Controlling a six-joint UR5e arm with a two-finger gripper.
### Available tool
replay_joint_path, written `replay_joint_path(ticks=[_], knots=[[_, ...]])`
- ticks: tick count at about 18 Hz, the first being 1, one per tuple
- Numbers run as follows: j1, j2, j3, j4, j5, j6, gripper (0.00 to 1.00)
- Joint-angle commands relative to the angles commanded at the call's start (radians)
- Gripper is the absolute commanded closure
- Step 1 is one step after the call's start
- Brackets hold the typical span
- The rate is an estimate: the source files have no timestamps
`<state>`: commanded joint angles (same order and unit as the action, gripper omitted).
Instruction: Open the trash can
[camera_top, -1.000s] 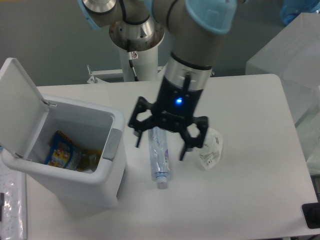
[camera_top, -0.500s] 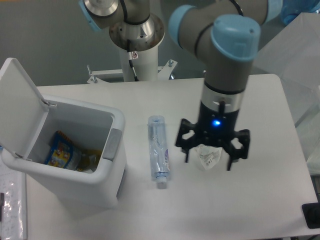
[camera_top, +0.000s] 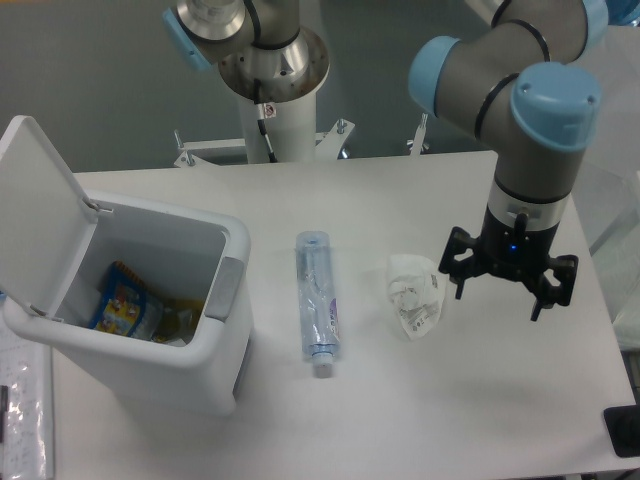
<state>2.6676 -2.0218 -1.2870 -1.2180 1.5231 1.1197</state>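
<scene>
One large boxy white plastic trash can (camera_top: 150, 330) with rounded corners stands at the left edge of the white bench (camera_top: 420, 400). Its flat hinged white lid (camera_top: 35, 215) is raised and tilted back to the left, leaving the interior exposed. A grey push-button latch (camera_top: 223, 290) sits on the right-hand rim. Colourful packaging (camera_top: 125, 305) lies at the bottom of the bin. A clear plastic bottle (camera_top: 317, 300) lies flat on the bench just right of the bin, cap end toward the camera. A crumpled white bag (camera_top: 415, 292) rests right of the bottle. The black two-finger pincer (camera_top: 500, 297) hangs right of the bag, fingers spread apart, gripping nothing.
</scene>
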Motion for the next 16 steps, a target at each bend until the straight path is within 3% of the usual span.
replay_joint_path(ticks=[16], knots=[[-0.003, -0.002, -0.025, -0.003, 0.014, 0.051, 0.00]])
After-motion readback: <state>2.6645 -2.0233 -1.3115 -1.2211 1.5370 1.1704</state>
